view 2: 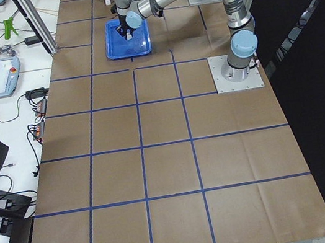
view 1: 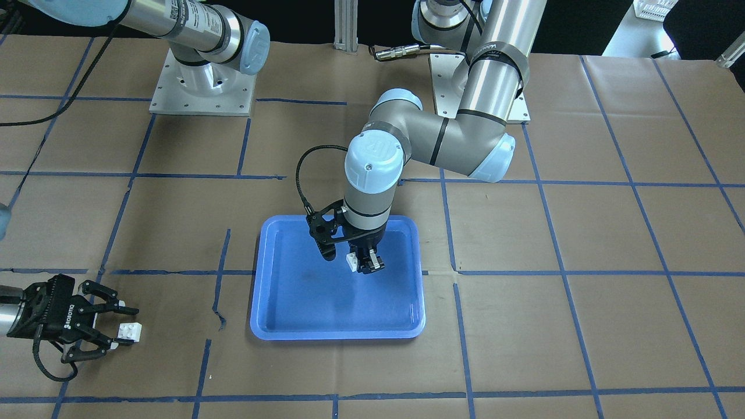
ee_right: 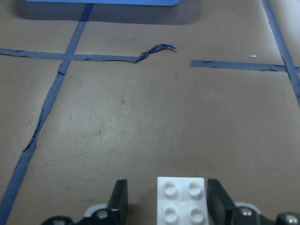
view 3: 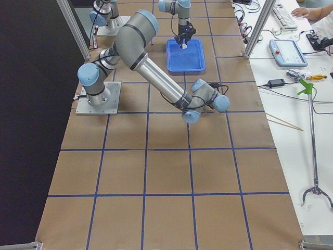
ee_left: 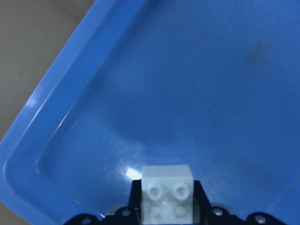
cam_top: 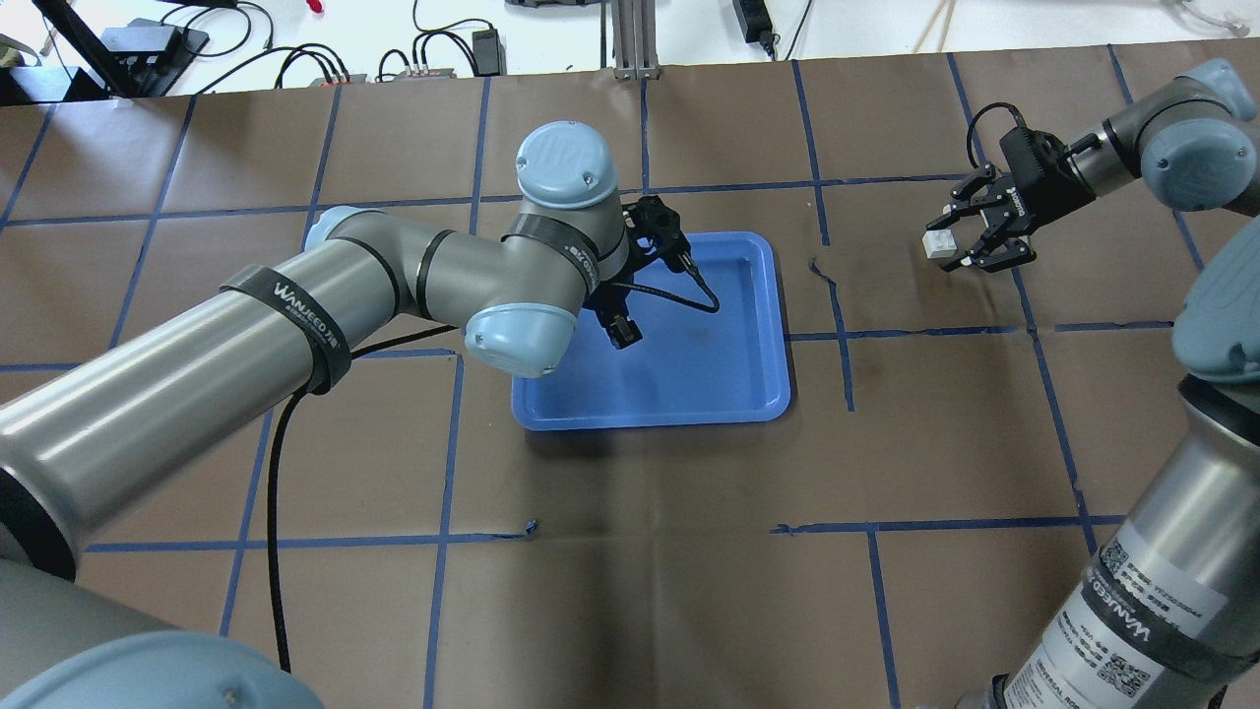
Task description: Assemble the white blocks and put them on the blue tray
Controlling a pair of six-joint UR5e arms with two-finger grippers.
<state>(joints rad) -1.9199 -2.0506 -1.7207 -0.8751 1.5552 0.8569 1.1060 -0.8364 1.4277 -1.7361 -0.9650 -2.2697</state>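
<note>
The blue tray [view 1: 326, 305] lies mid-table; it also shows in the overhead view [cam_top: 709, 374] and fills the left wrist view [ee_left: 211, 84]. My left gripper [view 1: 365, 263] hangs over the tray's robot-side half, shut on one white block [view 1: 351, 261], studs showing in the left wrist view [ee_left: 167, 197], a little above the tray floor. The second white block [view 1: 129, 332] lies on the paper to the tray's right side in the overhead view [cam_top: 940, 243]. My right gripper [view 1: 113, 326] is open around it, with a gap beside the block in the right wrist view [ee_right: 182, 199].
Brown paper with a blue tape grid covers the table [cam_top: 630, 473]. A torn, lifted piece of tape [ee_right: 154, 49] lies between the right gripper and the tray's edge [ee_right: 103, 1]. The arm bases [view 1: 201, 87] stand at the robot side.
</note>
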